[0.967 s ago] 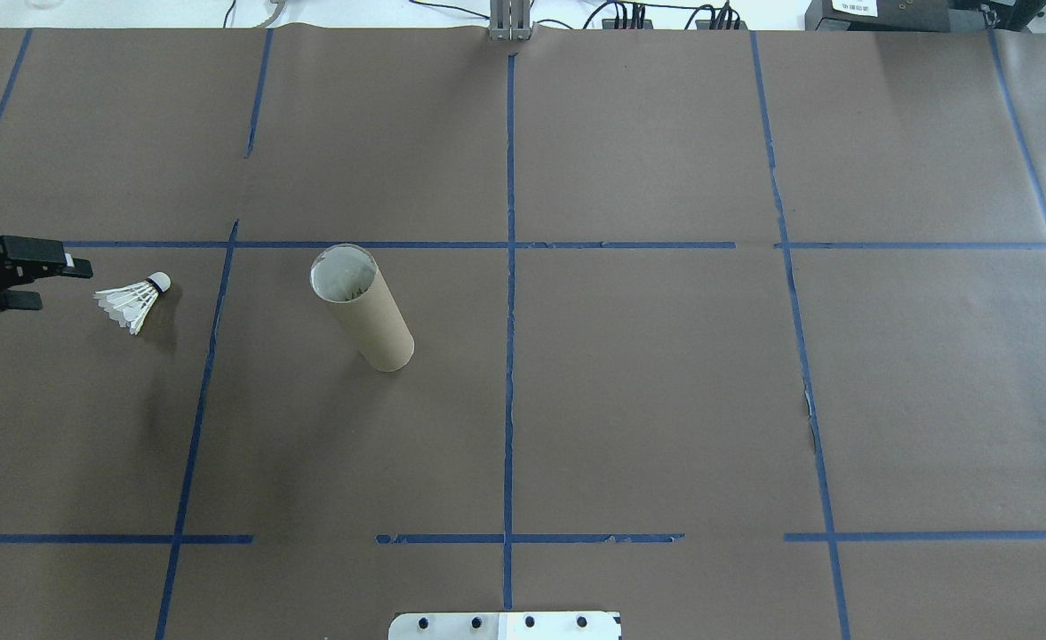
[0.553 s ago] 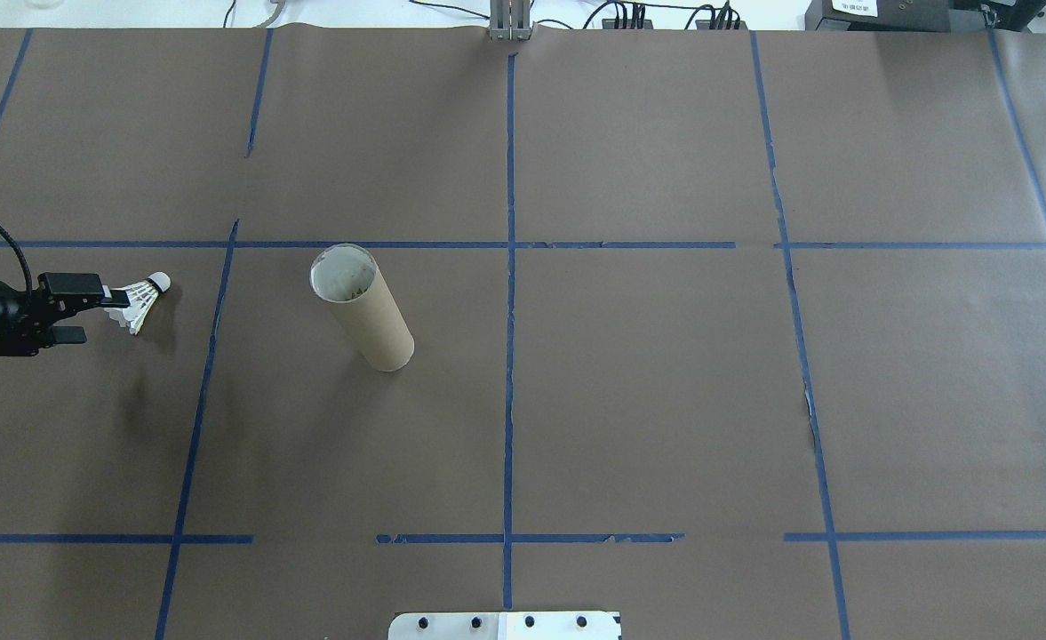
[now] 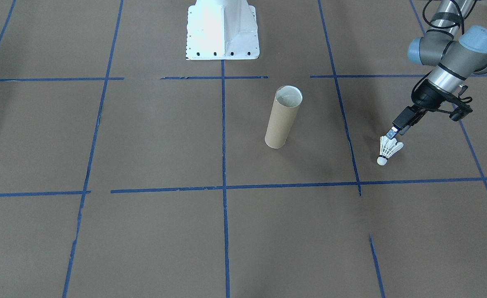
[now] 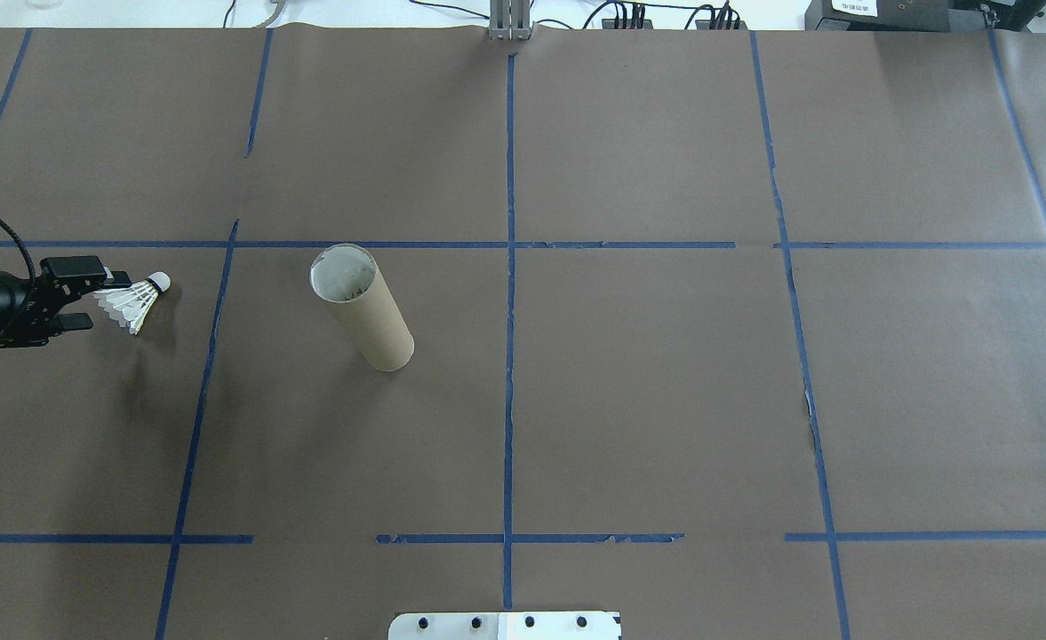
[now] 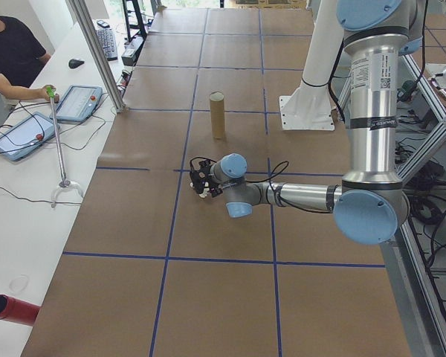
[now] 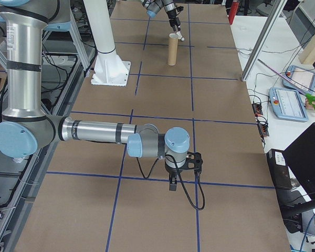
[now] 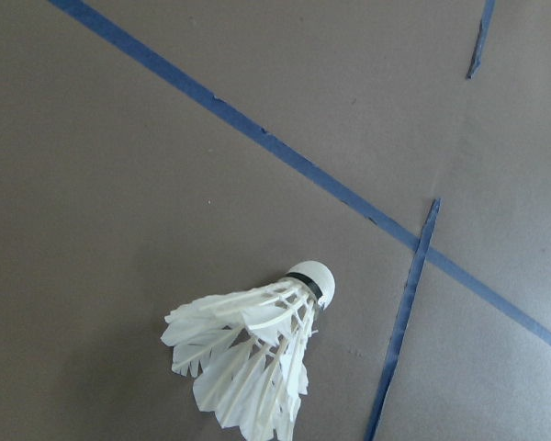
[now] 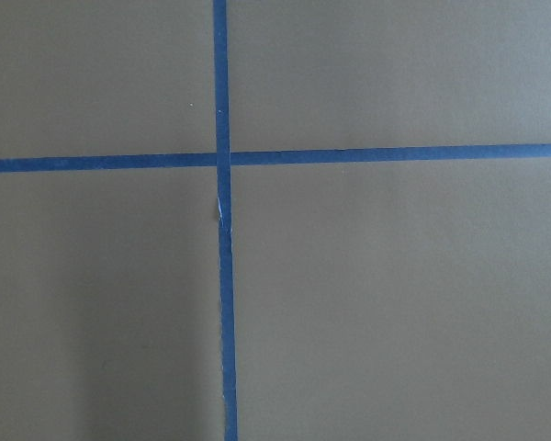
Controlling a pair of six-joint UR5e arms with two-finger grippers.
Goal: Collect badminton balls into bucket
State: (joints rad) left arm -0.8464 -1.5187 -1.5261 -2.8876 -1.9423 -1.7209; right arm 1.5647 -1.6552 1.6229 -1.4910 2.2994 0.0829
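Observation:
One white feather shuttlecock (image 4: 138, 301) lies on its side on the brown table at the far left, cork tip pointing away from the arm. It also shows in the front view (image 3: 388, 149) and fills the lower middle of the left wrist view (image 7: 257, 358). My left gripper (image 4: 107, 283) (image 3: 395, 132) is low at the rim of the feather skirt, and its fingers look slightly apart around that rim. The bucket, a brown cardboard tube (image 4: 364, 311) (image 3: 282, 120), stands upright to the right of the shuttlecock. My right gripper (image 6: 173, 178) is empty.
A white metal pedestal (image 3: 222, 29) stands at the robot's side of the table. Blue tape lines (image 4: 509, 356) divide the brown surface into squares. A person (image 5: 15, 52) sits at a side table with tablets (image 5: 78, 103) beyond the table's far edge.
My left gripper has moved right, from a short way off the shuttlecock up to its feather skirt. The shuttlecock and the tube have not moved.

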